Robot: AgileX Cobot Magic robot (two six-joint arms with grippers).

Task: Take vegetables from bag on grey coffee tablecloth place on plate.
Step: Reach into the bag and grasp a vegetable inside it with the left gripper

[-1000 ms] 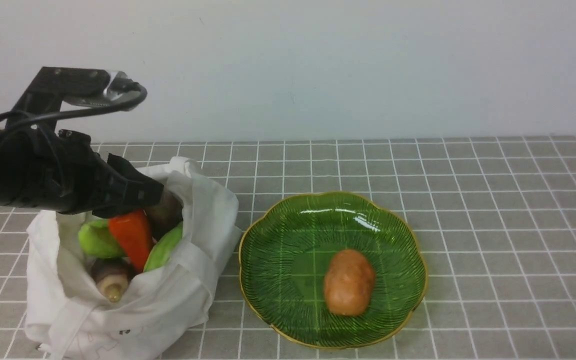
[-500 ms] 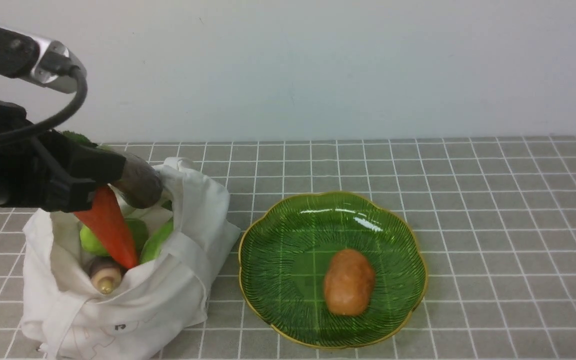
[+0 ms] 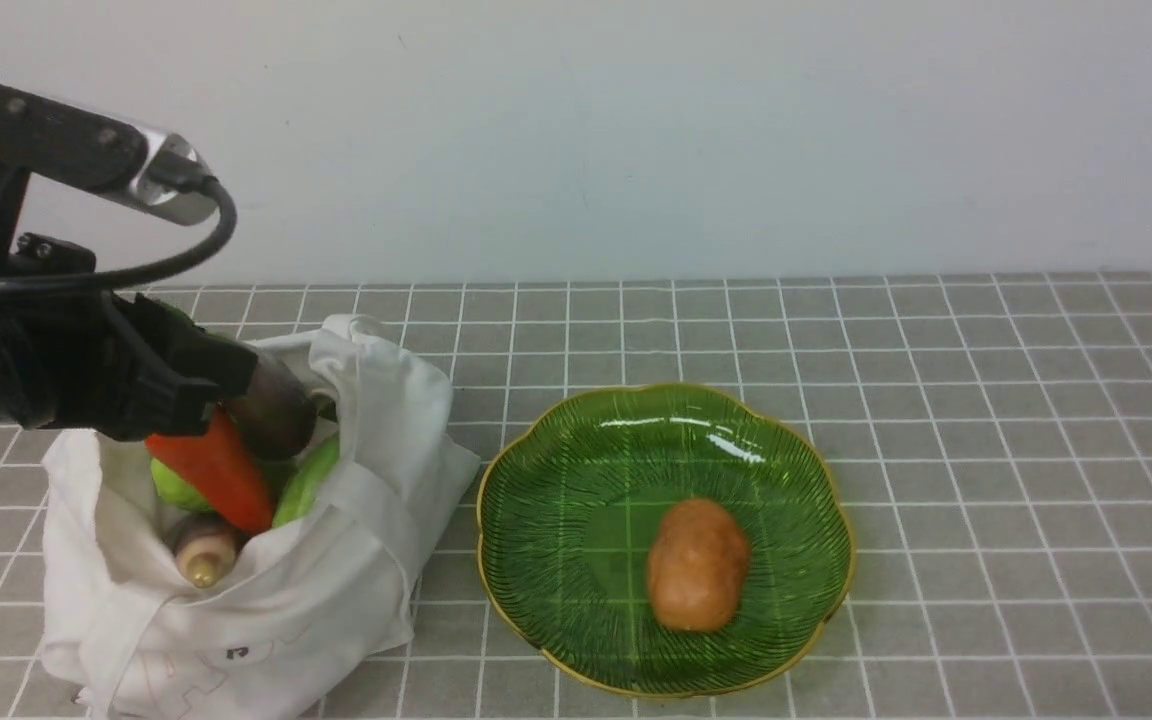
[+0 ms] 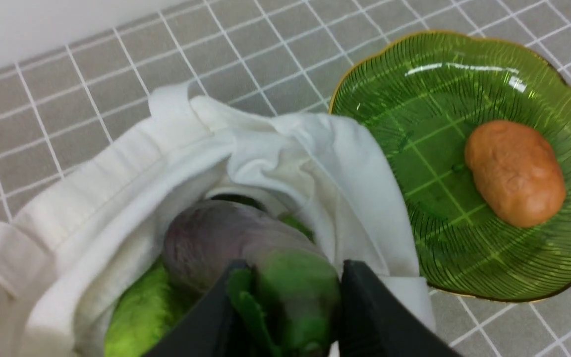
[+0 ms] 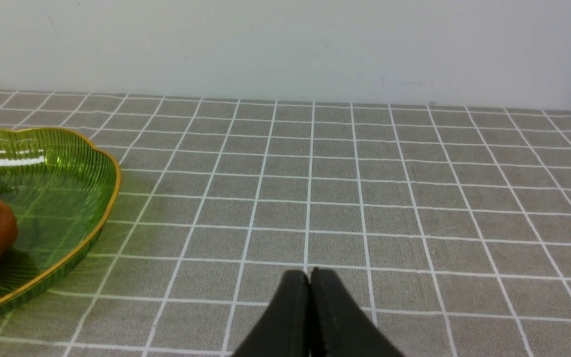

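My left gripper [image 3: 198, 392] is over the mouth of the white bag [image 3: 276, 610]. It is shut on the green stem end of the dark-purple eggplant [image 3: 274, 410], which sticks out toward the plate. In the left wrist view the eggplant [image 4: 216, 238] sits between the black fingers [image 4: 370, 307]. The orange carrot [image 3: 218, 472] leans against the gripper's underside, tip down in the bag. Light-green pieces [image 3: 304, 484] and a purplish-cream root [image 3: 202, 552] lie in the bag. The green plate [image 3: 576, 440] stands right of the bag. My right gripper [image 5: 309, 278] is shut and empty over the tablecloth [image 5: 365, 198].
A brown potato-like piece [image 3: 698, 565] lies on the plate. The plate's rim [image 4: 360, 74] is close to the bag's folded edge [image 4: 275, 144]. A white wall runs behind the cloth. The plate's edge [image 5: 109, 198] is to one side of the right gripper.
My left gripper rose at the bag's mouth with the eggplant, drawing back and left, then sank a little. The carrot tipped to the left with it. The bag's rim shifted.
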